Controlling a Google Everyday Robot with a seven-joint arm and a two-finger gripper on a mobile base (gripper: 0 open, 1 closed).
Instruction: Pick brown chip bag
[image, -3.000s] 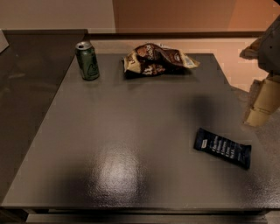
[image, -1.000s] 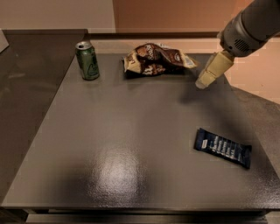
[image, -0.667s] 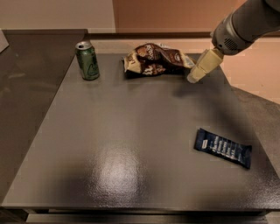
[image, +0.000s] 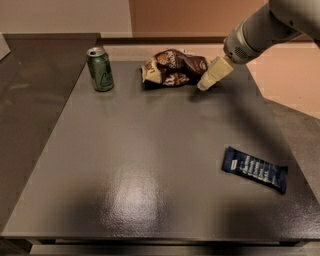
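While arm (image: 260, 30) reaches in from upper right, gripper (image: 206, 82) hangs just right of bag (image: 172, 67), angled down toward tabletop; open or closed cannot be told. Brown, crumpled bag lies on dark table (image: 125, 165), toward far edge. Green can (image: 100, 69) stands upright left of bag. Blue wrapper (image: 255, 169) lies flat, well apart from bag, nearer and to right.

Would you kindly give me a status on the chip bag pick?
Gripper just right of brown chip bag. Bag on table, far side, not lifted. Green can, blue wrapper well clear.
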